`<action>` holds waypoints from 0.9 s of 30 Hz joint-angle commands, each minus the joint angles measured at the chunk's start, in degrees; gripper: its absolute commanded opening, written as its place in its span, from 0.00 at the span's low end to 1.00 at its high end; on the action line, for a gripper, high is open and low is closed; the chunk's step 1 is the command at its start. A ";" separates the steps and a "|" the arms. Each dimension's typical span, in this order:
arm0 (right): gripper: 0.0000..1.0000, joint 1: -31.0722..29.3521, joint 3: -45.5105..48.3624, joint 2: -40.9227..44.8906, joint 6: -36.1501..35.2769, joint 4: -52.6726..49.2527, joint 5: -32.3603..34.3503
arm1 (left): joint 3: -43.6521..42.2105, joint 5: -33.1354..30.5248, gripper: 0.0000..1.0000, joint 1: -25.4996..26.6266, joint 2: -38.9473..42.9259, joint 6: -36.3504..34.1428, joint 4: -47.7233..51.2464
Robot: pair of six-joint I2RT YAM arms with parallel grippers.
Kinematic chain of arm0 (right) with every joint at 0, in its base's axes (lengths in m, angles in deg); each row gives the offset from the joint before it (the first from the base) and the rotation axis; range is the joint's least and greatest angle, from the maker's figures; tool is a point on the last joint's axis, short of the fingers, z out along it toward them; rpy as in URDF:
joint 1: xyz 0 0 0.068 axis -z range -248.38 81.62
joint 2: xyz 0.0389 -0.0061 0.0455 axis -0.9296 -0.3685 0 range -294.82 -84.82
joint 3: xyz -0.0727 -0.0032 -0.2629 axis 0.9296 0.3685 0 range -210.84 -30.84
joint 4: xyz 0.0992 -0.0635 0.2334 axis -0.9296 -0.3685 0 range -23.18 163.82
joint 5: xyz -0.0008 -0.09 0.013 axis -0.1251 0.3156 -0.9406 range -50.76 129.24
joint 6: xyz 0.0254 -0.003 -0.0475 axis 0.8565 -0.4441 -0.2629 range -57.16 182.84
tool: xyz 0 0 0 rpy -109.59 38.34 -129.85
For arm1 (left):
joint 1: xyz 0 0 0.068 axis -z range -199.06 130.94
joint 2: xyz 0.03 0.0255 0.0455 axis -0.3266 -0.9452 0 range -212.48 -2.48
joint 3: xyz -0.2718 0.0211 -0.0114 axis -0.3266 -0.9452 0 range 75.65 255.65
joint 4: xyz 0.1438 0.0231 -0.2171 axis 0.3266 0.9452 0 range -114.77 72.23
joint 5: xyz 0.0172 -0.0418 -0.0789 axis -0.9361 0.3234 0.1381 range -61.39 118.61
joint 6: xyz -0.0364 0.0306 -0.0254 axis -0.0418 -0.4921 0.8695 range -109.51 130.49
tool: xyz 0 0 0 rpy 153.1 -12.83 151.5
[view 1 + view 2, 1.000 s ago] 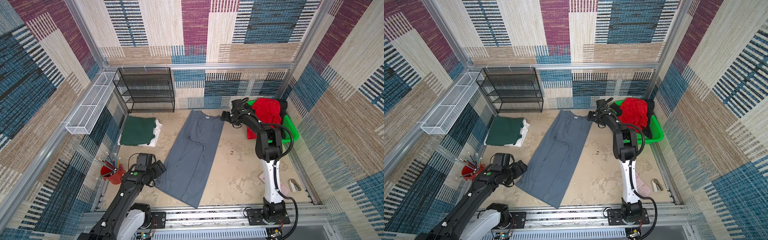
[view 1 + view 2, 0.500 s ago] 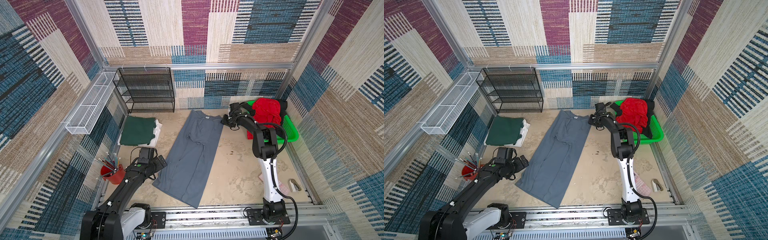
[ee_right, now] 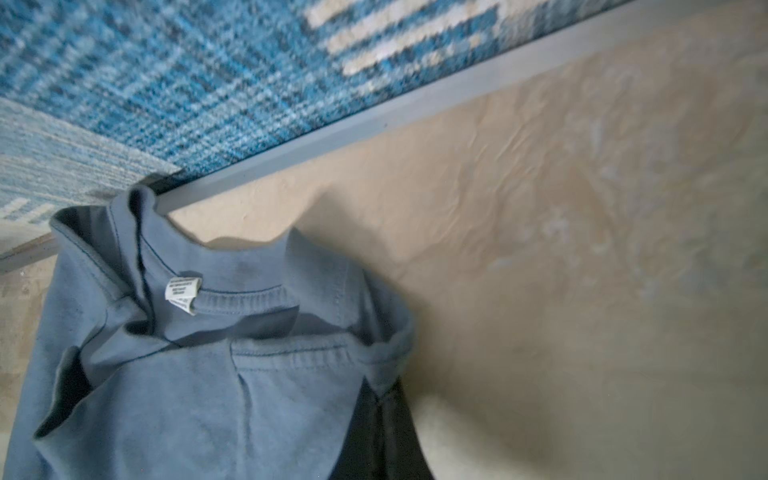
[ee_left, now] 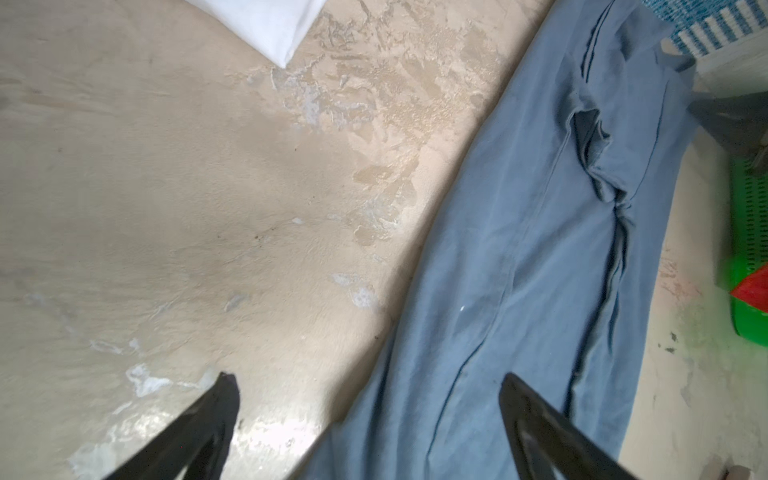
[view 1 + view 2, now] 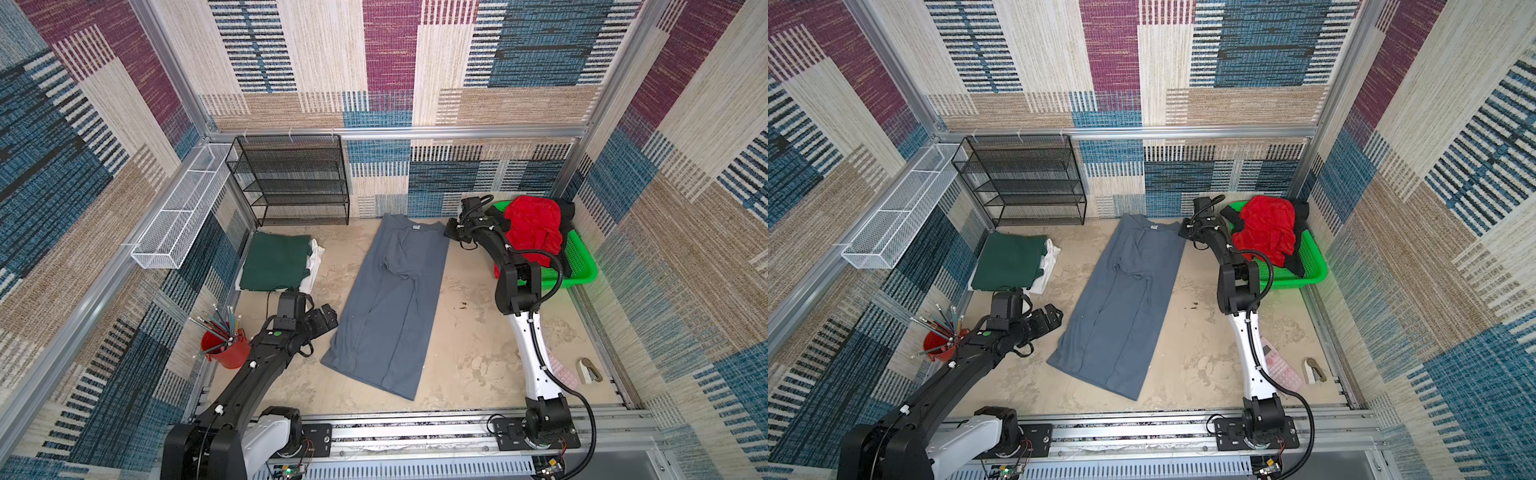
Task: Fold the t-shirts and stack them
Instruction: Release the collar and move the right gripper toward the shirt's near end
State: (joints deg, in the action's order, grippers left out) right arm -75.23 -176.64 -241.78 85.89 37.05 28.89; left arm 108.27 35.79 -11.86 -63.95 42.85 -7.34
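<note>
The slate grey t-shirt (image 5: 390, 299) (image 5: 1121, 303) lies mid-table as a long strip folded lengthwise, collar toward the back wall. My right gripper (image 5: 451, 230) (image 5: 1185, 227) is at its far right shoulder corner. In the right wrist view this gripper (image 3: 384, 392) is shut on that grey cloth edge. My left gripper (image 5: 328, 318) (image 5: 1054, 316) stands open by the strip's left edge. In the left wrist view it (image 4: 368, 386) straddles that edge and holds nothing. A folded dark green shirt (image 5: 276, 266) rests on a white shirt (image 5: 313, 266) at the left. Red (image 5: 534, 224) and black (image 5: 567, 212) shirts fill the green basket (image 5: 582, 270).
A black mesh rack (image 5: 291, 183) stands against the back wall. A white wire basket (image 5: 178, 224) hangs on the left wall. A red cup of pencils (image 5: 224, 349) sits beside my left arm. A pink calculator (image 5: 1281, 365) and a stapler (image 5: 588, 370) lie front right.
My right gripper has shut on the grey shirt's shoulder corner. My left gripper, still open, has moved up and in toward the shirt's left edge.
</note>
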 commanded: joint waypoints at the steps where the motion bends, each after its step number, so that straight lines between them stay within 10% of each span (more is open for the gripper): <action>1: 0.26 0.85 -0.35 0.09 -1.06 0.98 -2.59 | 1.33 5.28 0.98 0.42 -1.99 -3.27 1.04; 5: 0.98 0.96 3.27 3.73 -2.48 0.43 -0.16 | 1.36 7.51 0.99 1.30 -4.02 -2.92 1.15; 18: 0.99 -1.72 53.36 36.75 7.32 13.24 1.16 | -3.37 11.76 0.82 1.70 -5.07 -0.72 1.31; 27: 0.98 -16.29 87.60 59.99 20.33 15.98 -0.95 | -6.67 13.50 0.80 6.96 -3.92 0.80 2.24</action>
State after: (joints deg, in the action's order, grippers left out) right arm -88.76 -93.30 -185.09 99.73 51.49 28.65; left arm 102.04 48.59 -5.87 -68.08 43.57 -6.97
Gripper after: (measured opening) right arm 0.985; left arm 0.802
